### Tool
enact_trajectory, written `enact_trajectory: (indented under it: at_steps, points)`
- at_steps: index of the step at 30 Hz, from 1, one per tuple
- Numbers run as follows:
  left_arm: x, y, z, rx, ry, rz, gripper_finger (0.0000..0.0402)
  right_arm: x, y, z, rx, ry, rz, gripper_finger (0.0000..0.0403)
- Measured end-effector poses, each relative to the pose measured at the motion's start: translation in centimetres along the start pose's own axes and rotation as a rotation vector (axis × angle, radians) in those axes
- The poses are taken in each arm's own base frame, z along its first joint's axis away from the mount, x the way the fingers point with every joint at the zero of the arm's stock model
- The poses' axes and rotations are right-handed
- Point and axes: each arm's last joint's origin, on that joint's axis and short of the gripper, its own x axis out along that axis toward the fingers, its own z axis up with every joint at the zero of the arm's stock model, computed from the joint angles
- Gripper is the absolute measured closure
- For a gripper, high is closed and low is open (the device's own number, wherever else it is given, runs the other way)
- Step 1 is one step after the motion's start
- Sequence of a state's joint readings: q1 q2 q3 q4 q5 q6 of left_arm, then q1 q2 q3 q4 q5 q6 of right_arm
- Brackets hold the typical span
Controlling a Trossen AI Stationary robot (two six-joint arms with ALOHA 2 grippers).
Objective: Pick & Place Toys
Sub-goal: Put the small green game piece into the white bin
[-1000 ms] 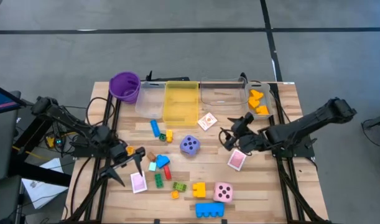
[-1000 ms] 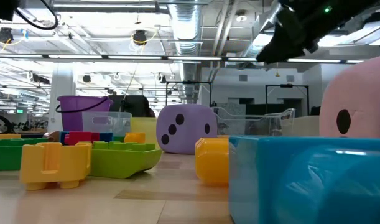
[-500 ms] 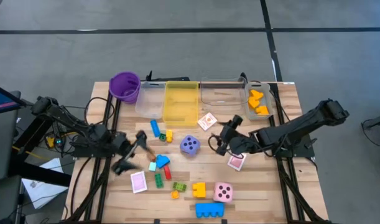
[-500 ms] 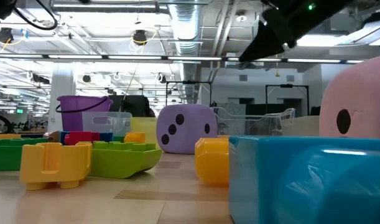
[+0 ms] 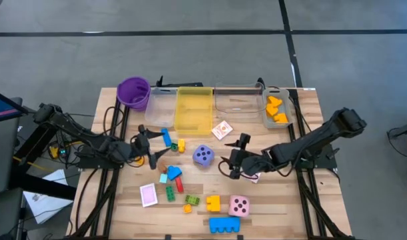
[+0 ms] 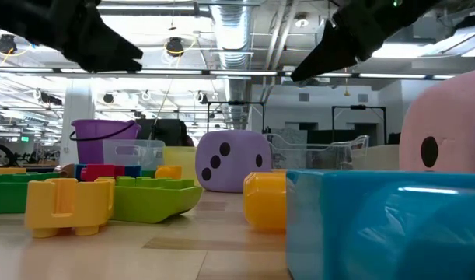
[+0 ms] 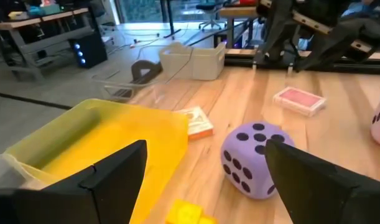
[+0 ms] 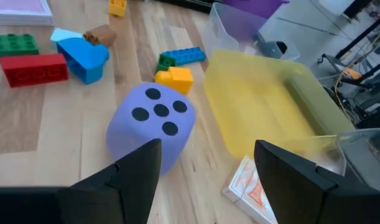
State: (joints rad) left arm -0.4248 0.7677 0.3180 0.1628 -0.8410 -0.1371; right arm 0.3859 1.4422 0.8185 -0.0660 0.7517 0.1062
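The purple die [image 5: 203,156] [image 7: 252,158] [image 8: 149,127] sits on the wood table between my two grippers. My right gripper [image 5: 228,159] [image 8: 202,180] hovers open just right of it, pointing at it. My left gripper [image 5: 152,143] [image 7: 202,180] hovers open to the left, level, beside a blue brick [image 5: 166,137]. A pink die [image 5: 238,205], a big blue brick [image 5: 224,225], a yellow brick [image 5: 213,203] and small green, red and blue bricks [image 5: 172,181] lie near the front. One pink card [image 5: 148,195] lies front left. A pink card deck [image 7: 298,99] lies under my right arm.
Along the far edge stand a purple cup [image 5: 133,92], a clear bin [image 5: 160,107], a yellow bin [image 5: 193,110], another clear bin [image 5: 240,99] and a small bin with orange bricks [image 5: 277,110]. A patterned card [image 5: 222,129] lies face up by the yellow bin.
My left gripper has swung round from pointing to the near edge beside the pink card to pointing right, level, ending farther back by the blue brick, still open. My right gripper has moved toward the table's left and near edge, nearer the purple die. No toy has moved.
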Motion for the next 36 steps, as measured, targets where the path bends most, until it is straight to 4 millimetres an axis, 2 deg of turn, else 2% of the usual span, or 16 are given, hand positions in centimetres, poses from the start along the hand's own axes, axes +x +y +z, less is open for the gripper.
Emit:
enact_trajectory:
  at_steps: [6, 15, 20, 24, 32, 36]
  points:
    - [0.4, -0.2, -0.9, 0.061, 0.06, 0.013, 0.0082, 0.4, 0.3, -0.3, 0.011, 0.014, -0.005, 0.0152]
    - [3.4, -1.2, -4.7, 0.169, 0.333, -0.127, 0.0082, 0.4, 0.3, -0.3, 0.012, 0.014, -0.008, 0.0152]
    - [5.0, -0.7, -5.9, 0.159, 0.404, -0.074, 0.0082, 0.4, 0.3, -0.3, 0.013, 0.013, -0.008, 0.0152]
    - [5.8, 0.0, -6.6, 0.158, 0.443, -0.026, 0.0082, 0.4, 0.3, -0.3, 0.013, 0.013, -0.008, 0.0152]
    - [6.9, 1.0, -7.1, 0.107, 0.502, -0.06, 0.0082, 0.4, 0.3, -0.3, 0.016, 0.011, -0.008, 0.0152]
    - [7.2, 1.3, -7.3, 0.146, 0.516, -0.056, 0.0082, 0.4, 0.3, -0.2, 0.023, 0.003, -0.007, 0.0152]
